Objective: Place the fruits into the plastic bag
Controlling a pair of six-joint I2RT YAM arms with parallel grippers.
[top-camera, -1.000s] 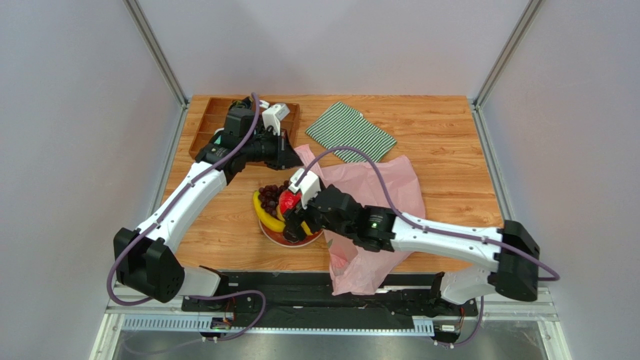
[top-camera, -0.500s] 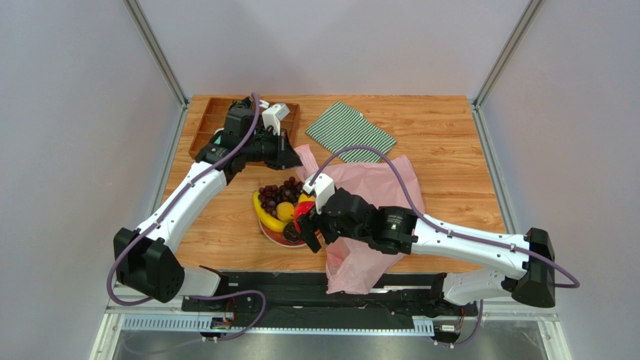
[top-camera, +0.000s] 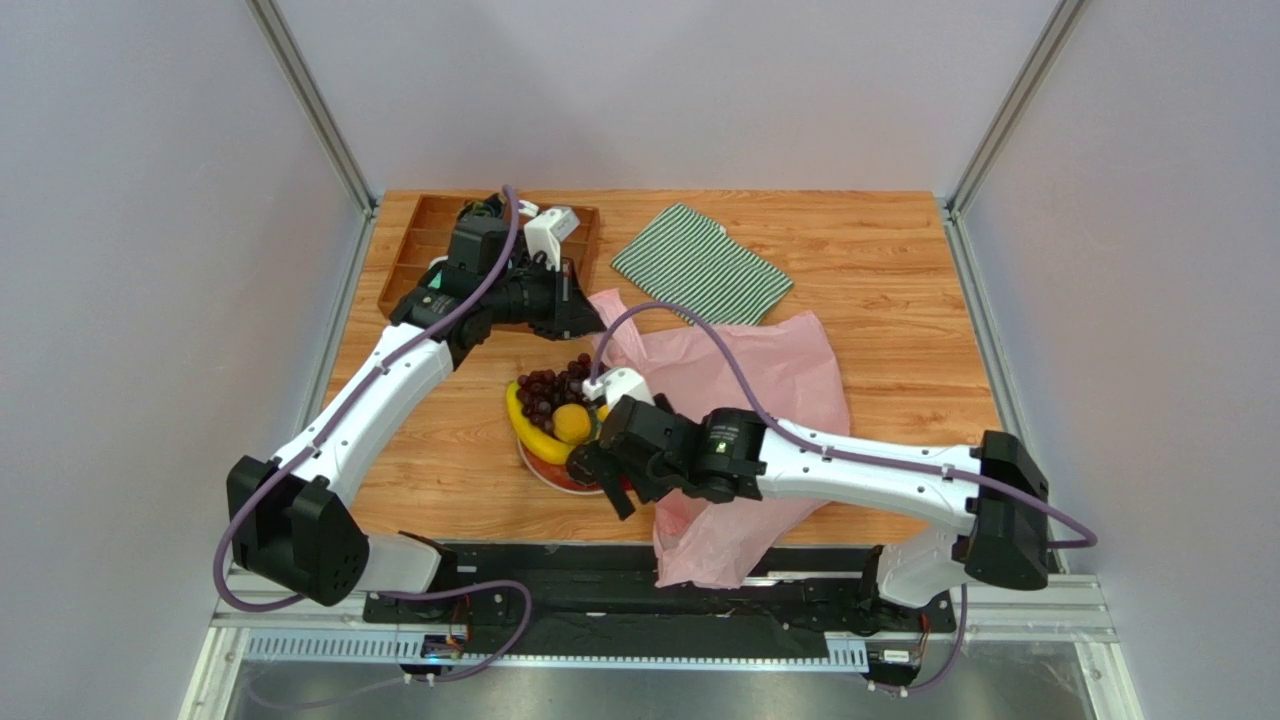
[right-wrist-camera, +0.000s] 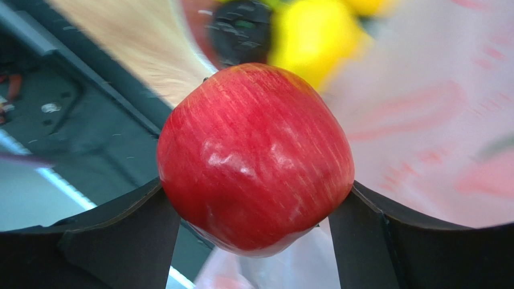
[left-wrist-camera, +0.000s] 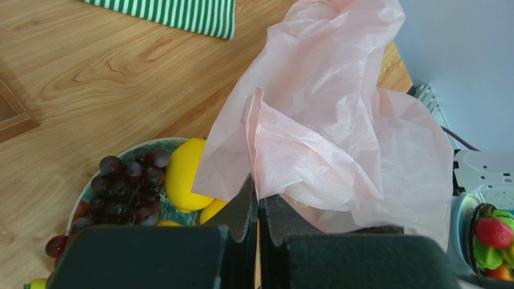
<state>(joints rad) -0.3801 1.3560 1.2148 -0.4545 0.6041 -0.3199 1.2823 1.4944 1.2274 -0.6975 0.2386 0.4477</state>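
Red and glossy, the round apple is sitting clamped in the right gripper, hovering by the red patterned plate beside the crinkly pink plastic bag. The left gripper is pinching the bag's rim, holding it up. If that thin film is slipping, the mouth may be collapsing and the apple rolling away.

View from overhead: my left gripper is at the far corner of the pink bag. It looks like it's pinching it, but the wrist hides the fingers. My right gripper hangs over the near rim of the plate, right beside the bag's edge. A banana, grapes and an orange are on the plate. The striped cloth lies behind the bag, and the wooden tray is back left.
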